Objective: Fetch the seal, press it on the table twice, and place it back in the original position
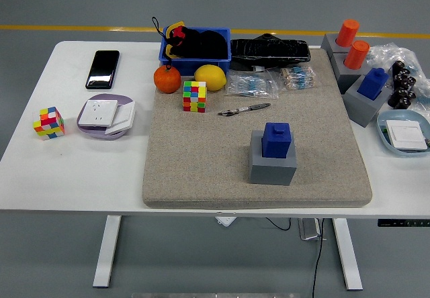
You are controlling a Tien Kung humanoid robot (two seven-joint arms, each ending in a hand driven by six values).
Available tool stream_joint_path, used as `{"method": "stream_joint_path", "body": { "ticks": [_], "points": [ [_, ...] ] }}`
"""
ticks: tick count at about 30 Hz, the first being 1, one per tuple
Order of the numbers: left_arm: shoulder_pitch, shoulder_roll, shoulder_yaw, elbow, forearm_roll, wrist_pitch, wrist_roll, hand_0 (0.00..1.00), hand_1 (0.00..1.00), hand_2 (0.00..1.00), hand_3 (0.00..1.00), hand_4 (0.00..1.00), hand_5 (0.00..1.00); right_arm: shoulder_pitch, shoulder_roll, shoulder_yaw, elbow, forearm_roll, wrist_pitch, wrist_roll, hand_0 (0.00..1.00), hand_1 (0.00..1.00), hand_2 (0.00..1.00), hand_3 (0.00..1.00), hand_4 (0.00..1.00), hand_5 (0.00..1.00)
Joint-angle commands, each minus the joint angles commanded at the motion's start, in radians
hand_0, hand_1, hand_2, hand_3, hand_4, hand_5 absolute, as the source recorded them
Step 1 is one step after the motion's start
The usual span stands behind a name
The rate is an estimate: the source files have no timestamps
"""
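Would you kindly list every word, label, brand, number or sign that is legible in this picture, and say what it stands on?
None can be read.
Clear packets behind the pen: bluish and brownish contents, any print too small to tell.
Control strip on the table's front edge: tiny light marks, too small to read.
Phone: screen dark.
Blue seal on its grey base: no visible marking.
Wall sockets: blank.

Two square blue seals [276, 139] [373, 82] on grey blocks, two round orange seals [347, 33] [357, 54], two multicoloured puzzle cubes [194, 96] [49, 123], perhaps three clear plastic packets [252, 82].
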Motion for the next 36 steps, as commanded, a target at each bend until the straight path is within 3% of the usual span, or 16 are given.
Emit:
{"method": "stream_joint_path", "body": {
  "ticks": [36],
  "points": [
    [-0.007,-0.007,0.001,0.002,0.000,-0.003,0.002,0.788,0.747,0.745,0.779,0.798,0.485,0.008,-0.007,0.004,0.005,-0.009,0.012,-0.018,0.893,0.847,0.825,0.803,0.998,0.676]
  ]
}}
